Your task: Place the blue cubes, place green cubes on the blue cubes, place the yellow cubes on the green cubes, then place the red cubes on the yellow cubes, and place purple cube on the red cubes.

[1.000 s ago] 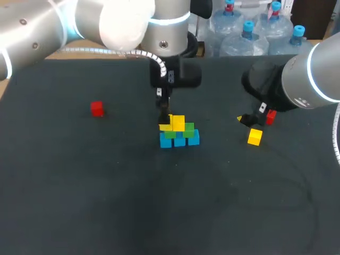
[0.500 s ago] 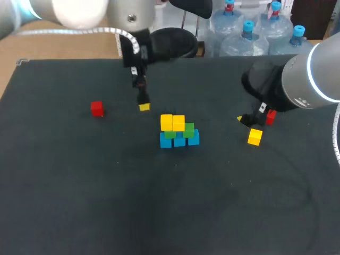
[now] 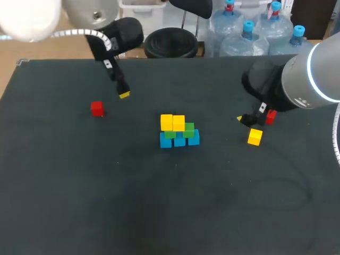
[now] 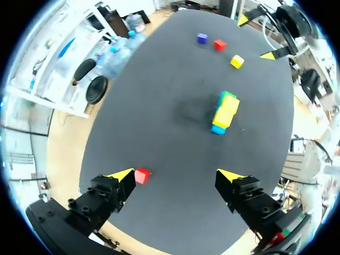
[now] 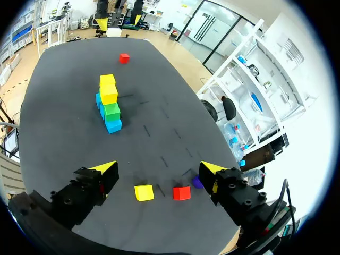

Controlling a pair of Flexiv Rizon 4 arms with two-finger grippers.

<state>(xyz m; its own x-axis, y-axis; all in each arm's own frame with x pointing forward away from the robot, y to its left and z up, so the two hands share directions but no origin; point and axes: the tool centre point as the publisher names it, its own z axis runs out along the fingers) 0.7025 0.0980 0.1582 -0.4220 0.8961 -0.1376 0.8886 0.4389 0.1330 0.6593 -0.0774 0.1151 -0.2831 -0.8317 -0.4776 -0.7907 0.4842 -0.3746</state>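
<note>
Mid-table stands a stack: a row of blue cubes (image 3: 179, 140), green cubes (image 3: 188, 129) on them, and two yellow cubes (image 3: 172, 122) on top. A red cube (image 3: 96, 108) lies alone at the left. My left gripper (image 3: 122, 92) hangs open and empty behind and to the right of it; in its wrist view, that red cube (image 4: 142, 176) sits beside one finger of the left gripper (image 4: 176, 175). My right gripper (image 5: 158, 168) is open and empty over a loose yellow cube (image 5: 143, 192), a red cube (image 5: 181, 193) and a purple cube (image 5: 197, 183).
In the head view the loose yellow cube (image 3: 255, 137) and the second red cube (image 3: 271, 117) lie close under the right gripper (image 3: 247, 120); the purple cube is hidden there. Bare dark table (image 3: 170, 202) spreads in front of the stack.
My left gripper has drawn away from the stack, moving back and to the left with nothing in it. The two yellow cubes stay on the stack. The right arm has not moved.
</note>
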